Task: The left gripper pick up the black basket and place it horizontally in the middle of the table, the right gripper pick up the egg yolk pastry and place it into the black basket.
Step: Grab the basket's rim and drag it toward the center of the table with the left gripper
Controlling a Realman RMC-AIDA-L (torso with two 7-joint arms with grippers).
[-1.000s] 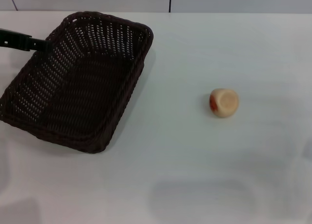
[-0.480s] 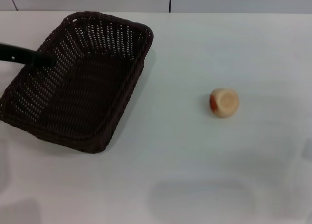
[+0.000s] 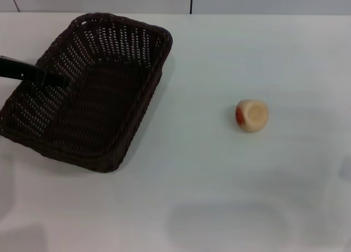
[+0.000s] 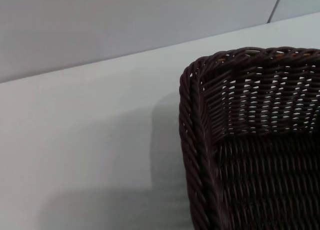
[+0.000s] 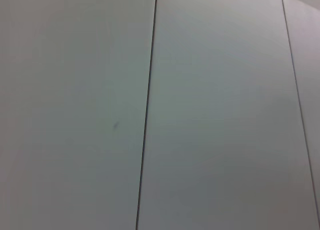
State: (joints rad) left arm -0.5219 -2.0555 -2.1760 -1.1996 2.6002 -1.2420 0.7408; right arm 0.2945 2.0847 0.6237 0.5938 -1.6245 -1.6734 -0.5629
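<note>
While the head view shows the left gripper (image 3: 55, 78) reaching over the black basket (image 3: 104, 98) rim, grip unclear, its wrist view shows only a basket corner just below.

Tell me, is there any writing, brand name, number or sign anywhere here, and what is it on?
None: no words, labels, numbers or signs can be read in any view.
The black basket is plain woven wicker.
The egg yolk pastry has only an orange-red patch, no print.
The table and the wall panels are blank.
The left gripper reaching over the basket shows no marking.
</note>
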